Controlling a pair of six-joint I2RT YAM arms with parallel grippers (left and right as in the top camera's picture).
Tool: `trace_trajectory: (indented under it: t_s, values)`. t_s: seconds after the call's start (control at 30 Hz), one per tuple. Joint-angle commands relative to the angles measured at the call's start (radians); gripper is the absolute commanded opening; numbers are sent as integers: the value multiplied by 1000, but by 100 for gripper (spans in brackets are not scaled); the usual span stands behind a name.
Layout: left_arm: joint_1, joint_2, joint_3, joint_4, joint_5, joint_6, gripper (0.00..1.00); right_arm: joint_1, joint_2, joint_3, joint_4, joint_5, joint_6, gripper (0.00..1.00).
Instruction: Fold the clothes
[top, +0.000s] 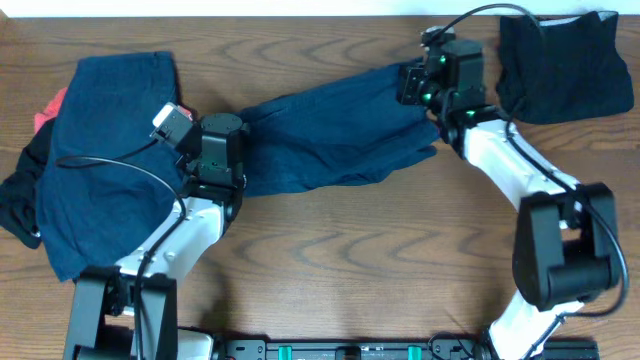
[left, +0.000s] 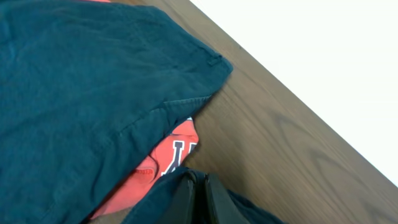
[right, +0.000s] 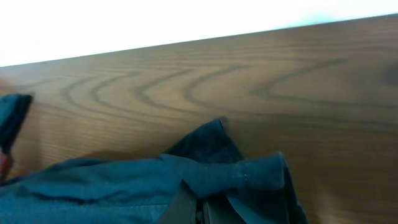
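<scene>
A navy blue garment (top: 330, 135) is stretched across the table between my two grippers. My left gripper (top: 235, 135) is shut on its left end; in the left wrist view the shut fingers (left: 198, 186) pinch navy fabric. My right gripper (top: 425, 95) is shut on its right end; in the right wrist view the fingers (right: 200, 202) clamp a bunched fold of navy cloth (right: 242, 174). A larger navy piece (top: 110, 150) lies at the left, also in the left wrist view (left: 81, 93), over a red-orange garment with white print (left: 168, 155).
A folded black garment (top: 565, 65) lies at the back right corner. More black cloth (top: 20, 200) and a red edge (top: 48, 108) stick out under the left pile. The table's far edge runs along the top (top: 300, 15).
</scene>
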Motion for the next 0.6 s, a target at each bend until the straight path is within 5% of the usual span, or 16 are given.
trace_trajectory:
  t_s: [0.0,0.07,0.13,0.27,0.33,0.57]
  values:
    - [10,19,-1,13,-56,5,8,13,16,17,19,27,-11,1]
    - [10,24,-1,15,-56,6,45,13,18,17,29,35,-11,2]
    - [10,25,-1,18,-56,32,98,13,18,17,33,35,-11,22]
    - [10,25,-1,28,-56,86,98,13,17,17,29,32,-11,65]
    - [10,23,-1,28,-51,126,98,13,15,17,23,1,-11,99]
    - [10,-14,-1,10,158,340,98,12,-73,17,-158,-104,-106,99]
